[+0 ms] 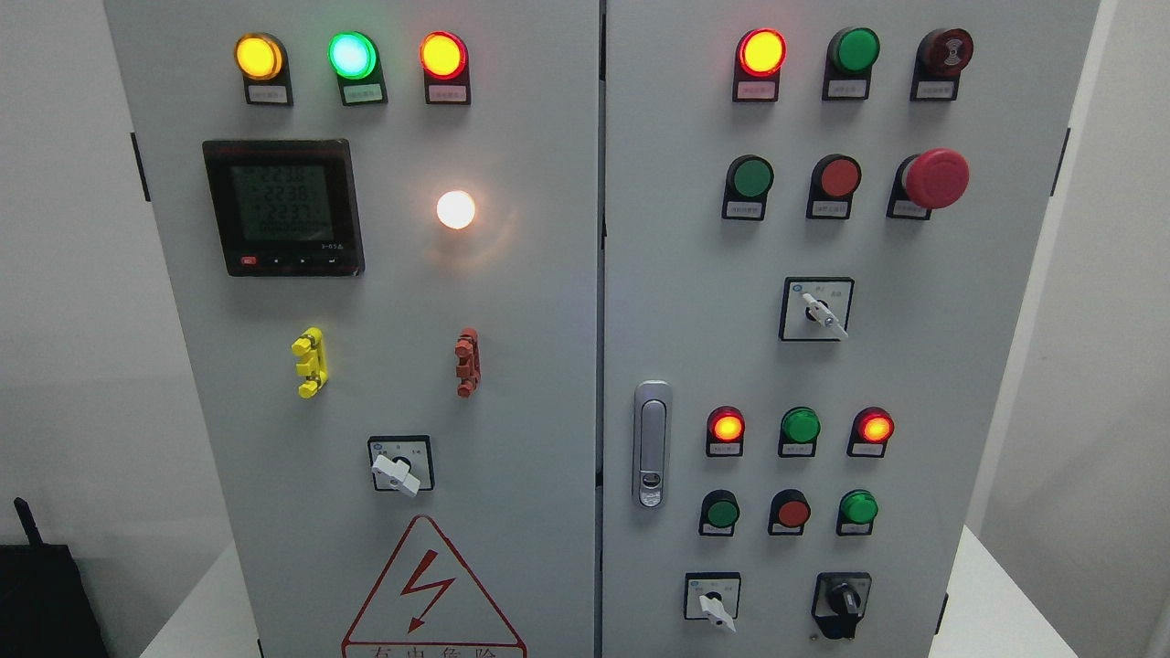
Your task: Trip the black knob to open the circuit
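A black rotary knob (pixel 842 601) sits on a black plate at the lower right of the grey cabinet's right door (pixel 969 384). Its handle stands roughly upright, pointing down. No robot hand or arm shows in the head view.
White rotary switches sit on the left door (pixel 396 470), to the left of the black knob (pixel 714 608) and at mid right (pixel 822 313). A red mushroom button (pixel 934 178), lit lamps, push buttons, a silver door latch (pixel 651 443) and a meter (pixel 283 206) cover the panel.
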Motion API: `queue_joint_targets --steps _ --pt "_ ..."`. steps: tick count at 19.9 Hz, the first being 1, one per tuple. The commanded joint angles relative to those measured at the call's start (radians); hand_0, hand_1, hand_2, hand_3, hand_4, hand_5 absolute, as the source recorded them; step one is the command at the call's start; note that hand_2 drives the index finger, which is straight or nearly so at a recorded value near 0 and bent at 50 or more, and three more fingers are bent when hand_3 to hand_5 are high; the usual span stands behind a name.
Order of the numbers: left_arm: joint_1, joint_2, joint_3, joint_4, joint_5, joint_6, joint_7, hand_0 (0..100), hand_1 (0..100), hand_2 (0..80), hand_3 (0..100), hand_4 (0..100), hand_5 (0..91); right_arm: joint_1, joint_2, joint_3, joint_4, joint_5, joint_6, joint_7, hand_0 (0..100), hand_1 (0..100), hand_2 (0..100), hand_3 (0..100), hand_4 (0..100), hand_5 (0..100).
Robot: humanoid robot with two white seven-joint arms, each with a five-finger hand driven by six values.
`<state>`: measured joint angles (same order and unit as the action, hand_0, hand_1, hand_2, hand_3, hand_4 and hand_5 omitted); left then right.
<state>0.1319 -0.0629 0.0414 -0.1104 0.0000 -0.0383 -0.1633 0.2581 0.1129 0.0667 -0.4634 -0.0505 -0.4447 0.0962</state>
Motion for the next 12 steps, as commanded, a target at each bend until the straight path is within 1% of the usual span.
queue_joint_targets --steps 1,2,3,4,6,7,9,10,11,12 --pt "0.000 0.000 0.000 0.000 -0.023 -0.002 -0.001 12 39 0.0 0 0 0.0 0.013 0.001 -0.007 -0.208 0.000 -0.022 -0.010 0 0 0 22 26 12" --pt "0.000 0.000 0.000 0.000 -0.023 -0.002 -0.001 12 39 0.0 0 0 0.0 0.015 0.001 -0.007 -0.230 0.000 -0.029 -0.013 0 0 0 24 27 14" --pt "0.000 0.000 0.000 0.000 -0.023 0.000 -0.001 12 39 0.0 0 0 0.0 0.015 0.001 -0.007 -0.247 0.000 -0.040 -0.015 0 0 0 31 32 19" --pt "0.000 0.000 0.000 0.000 -0.023 -0.002 -0.001 12 39 0.0 0 0 0.0 0.016 0.001 -0.005 -0.261 0.001 -0.055 -0.024 0 0 0 31 32 19" --pt "0.000 0.000 0.000 0.000 -0.023 -0.002 -0.001 12 39 0.0 0 0 0.0 0.016 0.001 -0.005 -0.288 0.001 -0.097 -0.050 0 0 0 48 43 28" --pt "0.000 0.000 0.000 0.000 -0.023 0.000 -0.001 12 39 0.0 0 0 0.0 0.018 0.001 -0.005 -0.300 0.001 -0.121 -0.056 0 0 0 50 43 29" --pt "0.000 0.000 0.000 0.000 -0.023 0.000 -0.001 12 39 0.0 0 0 0.0 0.024 0.001 -0.002 -0.337 0.001 -0.161 -0.064 0 0 0 66 54 38" --pt "0.000 0.000 0.000 0.000 -0.023 -0.002 -0.001 12 39 0.0 0 0 0.0 0.032 0.001 0.001 -0.366 0.001 -0.166 -0.070 0 0 0 66 55 40" --pt "0.000 0.000 0.000 0.000 -0.023 -0.002 -0.001 12 39 0.0 0 0 0.0 0.038 0.001 0.002 -0.403 0.001 -0.166 -0.073 0 0 0 71 60 46" --pt "0.000 0.000 0.000 0.000 -0.023 0.000 -0.001 12 39 0.0 0 0 0.0 0.044 0.001 0.002 -0.435 0.001 -0.166 -0.075 0 0 0 73 61 48"
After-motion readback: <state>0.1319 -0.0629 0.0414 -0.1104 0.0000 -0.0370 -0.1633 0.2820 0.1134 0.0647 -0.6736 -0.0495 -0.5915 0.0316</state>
